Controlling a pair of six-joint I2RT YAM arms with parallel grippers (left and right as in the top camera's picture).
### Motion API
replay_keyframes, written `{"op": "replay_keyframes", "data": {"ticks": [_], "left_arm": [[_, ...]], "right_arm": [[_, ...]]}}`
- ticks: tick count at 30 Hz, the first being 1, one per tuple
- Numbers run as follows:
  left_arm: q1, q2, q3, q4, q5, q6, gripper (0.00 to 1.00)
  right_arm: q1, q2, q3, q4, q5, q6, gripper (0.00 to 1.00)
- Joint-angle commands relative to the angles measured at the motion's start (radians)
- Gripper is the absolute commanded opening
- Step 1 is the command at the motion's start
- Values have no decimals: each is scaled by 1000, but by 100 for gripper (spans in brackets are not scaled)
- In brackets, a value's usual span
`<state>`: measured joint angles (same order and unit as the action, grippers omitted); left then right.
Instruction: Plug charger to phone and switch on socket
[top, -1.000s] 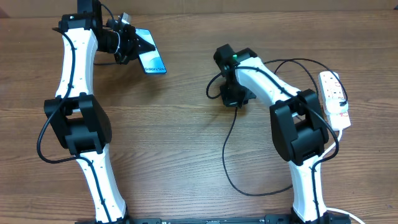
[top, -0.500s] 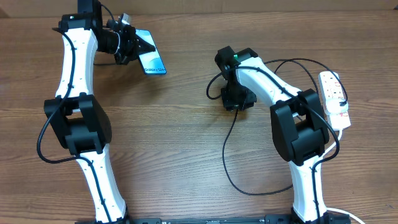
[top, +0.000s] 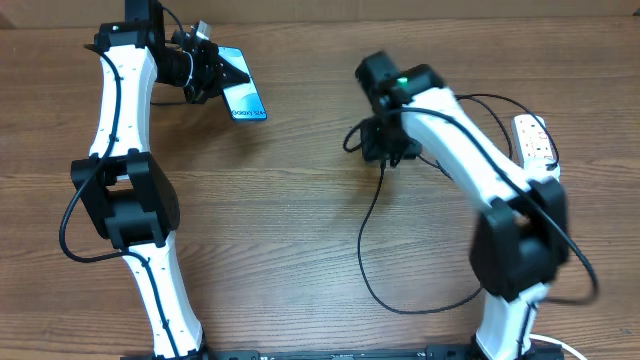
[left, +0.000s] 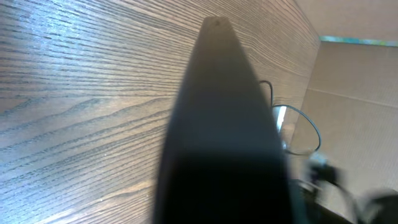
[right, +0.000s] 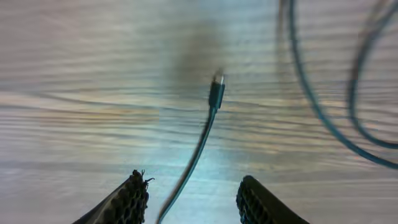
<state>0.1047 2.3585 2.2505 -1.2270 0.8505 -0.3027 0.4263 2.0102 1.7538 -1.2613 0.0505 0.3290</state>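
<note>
Grips the phone (top: 245, 100) clenched in the left gripper (top: 220, 74), raised and tilted near the table's (top: 280, 200) far left corner. Hangs the right gripper (right: 193, 186) released, fingers (right: 127, 199) apart either side of the charger (right: 204, 135), apparently pinching nothing, plug tip (right: 216, 93) lying on the wood toward the far edge, right of centre. Expect a light, limp cable, likely to flop and slide; best taken just behind the stiff tip. Mind the cable's own loops running toward the near edge and round the right arm (top: 470, 150); also the socket (top: 535, 140) at the right edge, half hidden by that arm.
</note>
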Motion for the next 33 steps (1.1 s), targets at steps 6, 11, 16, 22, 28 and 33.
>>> {"op": "replay_keyframes", "data": {"ticks": [6, 11, 16, 22, 28, 33], "left_arm": [[-7, -17, 10, 0, 10, 30, 4], [-7, -17, 10, 1, 10, 30, 4], [-7, -17, 10, 9, 10, 30, 4], [-7, -17, 10, 8, 10, 30, 4], [-7, -17, 10, 8, 10, 30, 4], [-7, -17, 10, 8, 10, 30, 4]], "right_arm": [[-2, -41, -262, 219, -8, 38, 45], [-39, -41, -404, 372, -12, 50, 42], [-63, -41, -457, 489, -21, -3, 41], [-56, -33, -459, 541, -35, -23, 24], [-35, -5, -459, 557, -34, -23, 24], [-30, -5, -459, 540, -35, -22, 22]]}}
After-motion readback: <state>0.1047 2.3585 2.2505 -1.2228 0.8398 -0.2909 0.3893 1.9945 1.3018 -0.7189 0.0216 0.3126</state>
